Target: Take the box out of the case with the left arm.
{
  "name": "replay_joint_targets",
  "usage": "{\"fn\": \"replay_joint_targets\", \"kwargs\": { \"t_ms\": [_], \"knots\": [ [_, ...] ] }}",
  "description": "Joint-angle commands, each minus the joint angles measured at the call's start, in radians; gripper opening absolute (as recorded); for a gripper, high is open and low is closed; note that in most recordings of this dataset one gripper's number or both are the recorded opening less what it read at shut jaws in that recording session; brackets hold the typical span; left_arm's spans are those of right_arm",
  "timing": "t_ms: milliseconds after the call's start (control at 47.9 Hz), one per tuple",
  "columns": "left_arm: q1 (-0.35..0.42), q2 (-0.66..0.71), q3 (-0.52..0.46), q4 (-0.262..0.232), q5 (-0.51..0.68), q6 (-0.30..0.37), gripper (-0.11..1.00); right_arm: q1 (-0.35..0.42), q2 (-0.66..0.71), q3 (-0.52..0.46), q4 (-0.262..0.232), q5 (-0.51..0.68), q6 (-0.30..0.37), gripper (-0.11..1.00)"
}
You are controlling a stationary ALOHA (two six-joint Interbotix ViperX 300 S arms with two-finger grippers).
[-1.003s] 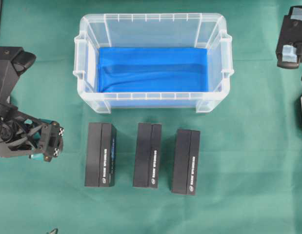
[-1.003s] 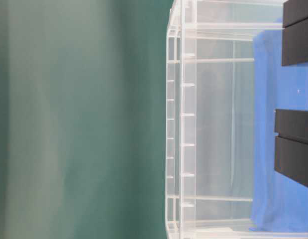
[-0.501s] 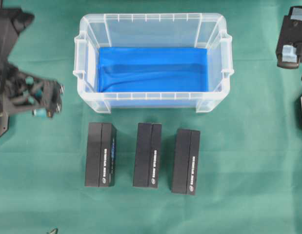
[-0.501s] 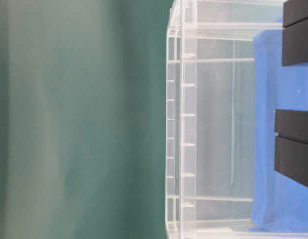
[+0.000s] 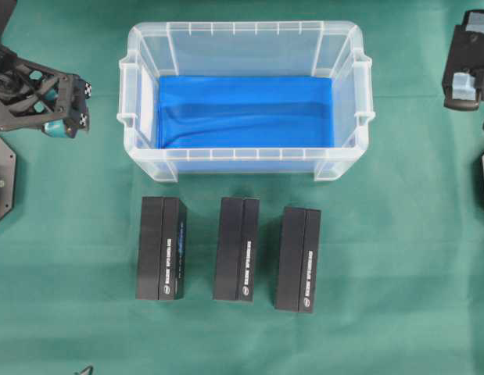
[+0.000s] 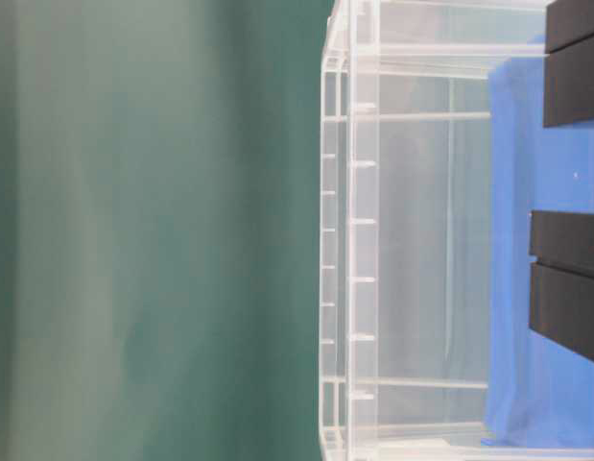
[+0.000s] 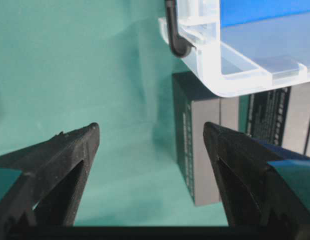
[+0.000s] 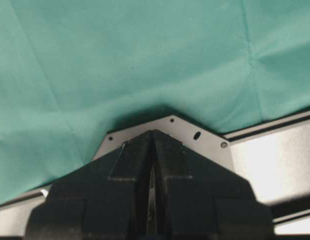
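**Left arm swung up beside the emptied case**

Three black boxes stood in a row on the green cloth (image 5: pixel 398 258) just in front of the case (image 5: pixel 245 31): the left box (image 5: pixel 160 248), the middle box (image 5: pixel 235 248) and the right box (image 5: pixel 298 258), none touching another or the bin wall. Nothing lay between them and the left gripper (image 5: pixel 79 101), which hovered to the left of the case's left handle, apart from it, jaws spread wide and holding nothing. The right gripper (image 8: pixel 152 150) sat at the far right edge, fingers pressed together over a metal plate (image 8: pixel 167 127).

A second earlier the left gripper had been lower in the overhead view, level with the boxes; it had since travelled up alongside the case. The boxes and the case had not shifted.

The case was clear plastic with a ribbed rim, its blue lining (image 5: pixel 245 109) bare and slightly creased.
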Motion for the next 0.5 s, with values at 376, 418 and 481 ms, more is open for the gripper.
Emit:
{"fn": "replay_joint_targets", "kwargs": {
  "t_ms": [376, 418, 481],
  "knots": [
    [0.015, -0.026, 0.0, -0.002, 0.0, 0.002, 0.84, 0.0, -0.005, -0.009, 0.0, 0.002, 0.002, 0.01],
    [0.015, -0.028, -0.002, -0.002, 0.0, 0.002, 0.84, 0.0, -0.005, -0.009, -0.002, 0.002, 0.002, 0.01],
    [0.015, -0.026, -0.002, -0.002, -0.002, 0.002, 0.84, 0.0, -0.005, -0.009, -0.002, 0.002, 0.002, 0.01]
  ]
}}
